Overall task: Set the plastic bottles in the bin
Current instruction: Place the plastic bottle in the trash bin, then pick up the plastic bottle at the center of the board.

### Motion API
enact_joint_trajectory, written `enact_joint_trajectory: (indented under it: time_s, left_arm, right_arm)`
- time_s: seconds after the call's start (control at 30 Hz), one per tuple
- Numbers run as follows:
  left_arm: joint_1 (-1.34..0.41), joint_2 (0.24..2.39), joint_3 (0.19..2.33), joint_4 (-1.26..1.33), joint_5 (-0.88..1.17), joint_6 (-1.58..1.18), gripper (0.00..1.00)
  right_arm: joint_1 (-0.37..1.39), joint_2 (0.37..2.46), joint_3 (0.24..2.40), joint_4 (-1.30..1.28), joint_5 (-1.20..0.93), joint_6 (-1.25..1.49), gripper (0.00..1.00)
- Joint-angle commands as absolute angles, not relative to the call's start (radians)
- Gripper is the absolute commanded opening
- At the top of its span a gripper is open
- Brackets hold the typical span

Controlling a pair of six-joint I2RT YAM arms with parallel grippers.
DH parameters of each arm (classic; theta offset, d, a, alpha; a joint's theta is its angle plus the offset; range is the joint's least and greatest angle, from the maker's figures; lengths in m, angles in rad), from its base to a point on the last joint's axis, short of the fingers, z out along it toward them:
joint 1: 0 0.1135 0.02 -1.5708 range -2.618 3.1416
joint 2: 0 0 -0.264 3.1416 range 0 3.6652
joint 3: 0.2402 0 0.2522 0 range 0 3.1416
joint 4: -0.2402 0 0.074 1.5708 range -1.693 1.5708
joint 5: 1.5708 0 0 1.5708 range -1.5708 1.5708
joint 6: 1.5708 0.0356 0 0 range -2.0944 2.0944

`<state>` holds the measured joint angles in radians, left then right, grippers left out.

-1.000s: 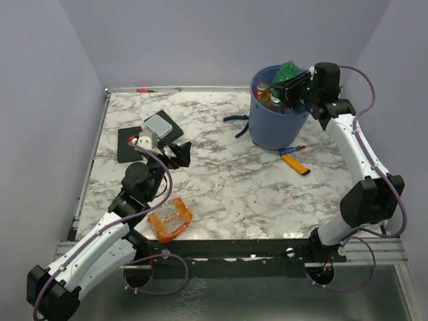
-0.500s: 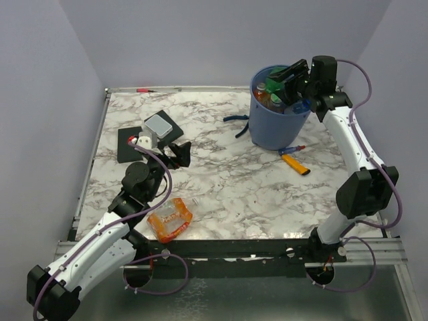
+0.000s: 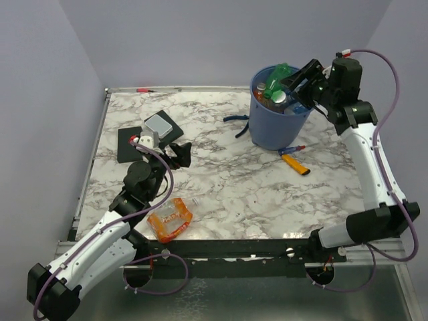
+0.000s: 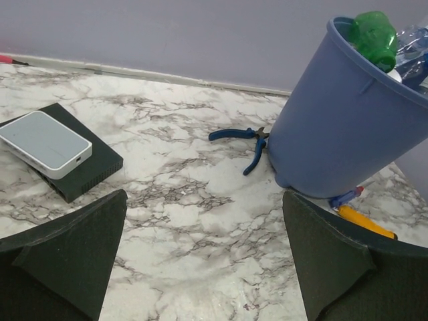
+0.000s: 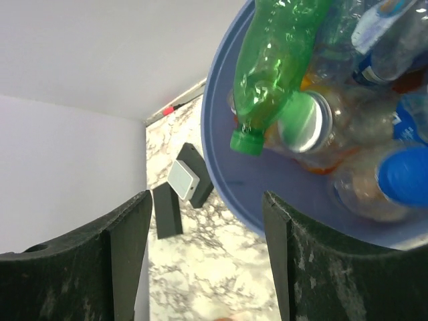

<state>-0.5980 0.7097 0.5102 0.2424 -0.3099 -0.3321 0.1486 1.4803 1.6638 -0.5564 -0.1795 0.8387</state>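
The blue bin (image 3: 273, 130) stands at the back right and holds several plastic bottles (image 3: 278, 100). A green bottle (image 3: 277, 72) lies on top, its cap pointing down into the bin (image 5: 227, 175); the right wrist view shows it (image 5: 277, 60) above orange-tinted and blue-capped ones (image 5: 401, 177). My right gripper (image 3: 302, 79) hangs open and empty over the bin's right rim (image 5: 206, 197). A flattened orange-tinted bottle (image 3: 170, 219) lies near the front left. My left gripper (image 3: 179, 152) is open and empty high over the table (image 4: 204, 197), facing the bin (image 4: 334, 127).
A black slab (image 3: 129, 144) with a grey-white box (image 3: 158, 124) lies at the left. Blue pliers (image 3: 237, 120) lie against the bin's left side. An orange-handled tool (image 3: 295, 163) lies in front of the bin. A red pen (image 3: 144, 89) lies at the back edge.
My right gripper held the green bottle over the bin, let it go into the bin, and has drawn back up and to the right. The left arm has not moved.
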Motion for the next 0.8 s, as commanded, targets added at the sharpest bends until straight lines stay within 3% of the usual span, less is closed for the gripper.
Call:
enact_joint_trajectory:
  time_s: [0.0, 0.1, 0.23, 0.37, 0.53, 0.77]
  left_arm:
    - [-0.608, 0.721, 0.550, 0.175, -0.391, -0.343, 0.99]
    - [-0.611, 0.759, 0.622, -0.028, -0.484, -0.391, 0.99]
    - [-0.613, 0.864, 0.787, -0.355, -0.433, -0.389, 0.99]
    - [-0.616, 0.870, 0.859, -0.527, -0.407, -0.421, 0.99]
    - [-0.617, 0.771, 0.779, -0.499, -0.491, -0.485, 0.99]
    - [-0.616, 0.670, 0.689, -0.290, -0.542, -0.408, 0.99]
  right_arm:
    - [0.148, 1.341, 1.565, -0.585, -0.172, 0.660, 0.70]
    - [0.179, 1.199, 1.405, -0.458, -0.296, 0.605, 0.69]
    - [0.293, 1.028, 1.174, -0.320, -0.460, 0.530, 0.69]
    - [0.542, 0.960, 0.990, -0.295, -0.394, 0.477, 0.70]
    - [0.810, 1.061, 0.742, -0.067, -0.284, 0.633, 0.70]
    - [0.896, 1.357, 0.598, 0.346, -0.293, 0.918, 0.68]
